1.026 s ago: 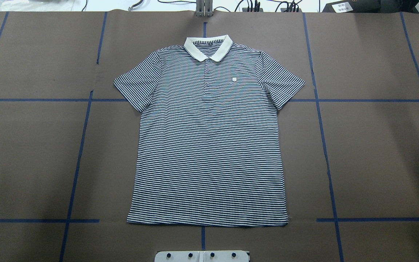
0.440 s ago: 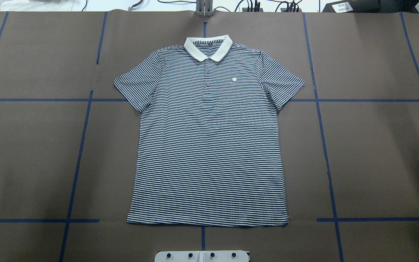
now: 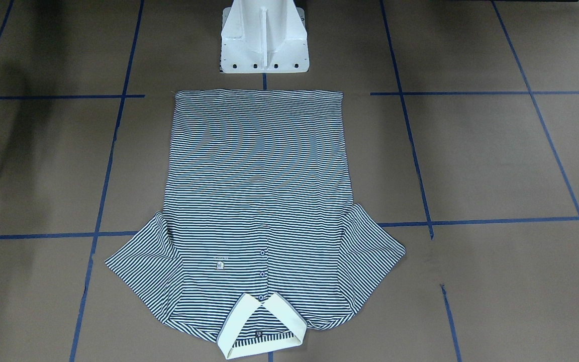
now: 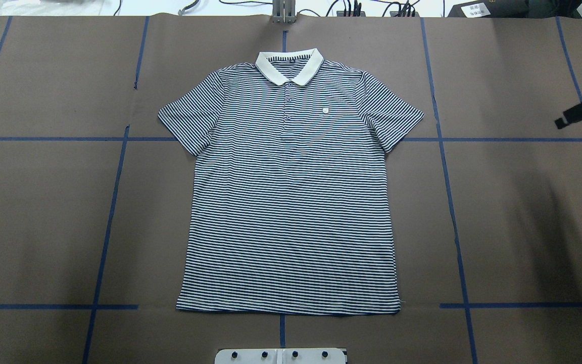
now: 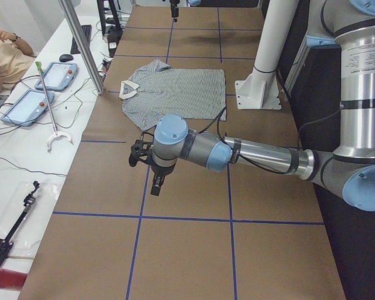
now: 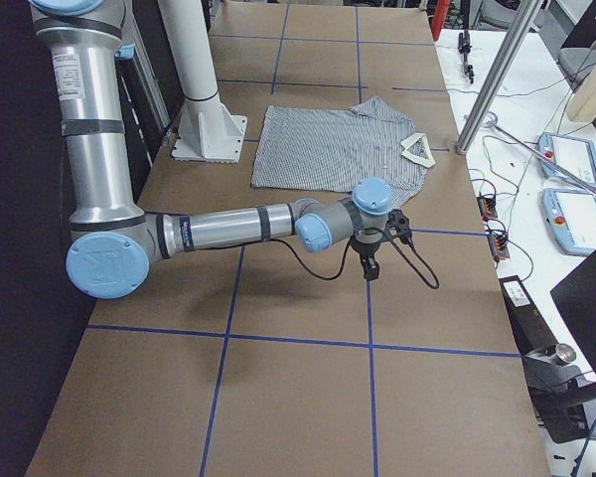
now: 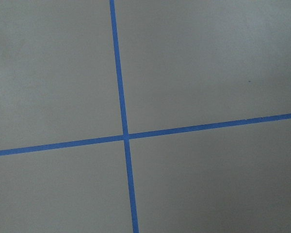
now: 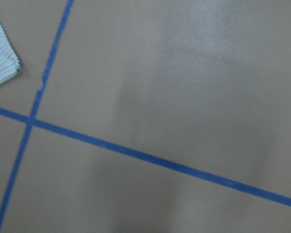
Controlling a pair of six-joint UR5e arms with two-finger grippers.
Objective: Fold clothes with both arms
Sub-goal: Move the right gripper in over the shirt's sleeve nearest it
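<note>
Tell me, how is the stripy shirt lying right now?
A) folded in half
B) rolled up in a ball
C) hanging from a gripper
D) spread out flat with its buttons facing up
D: the stripy shirt lies spread flat on the table, with its collar and buttons facing up.
</note>
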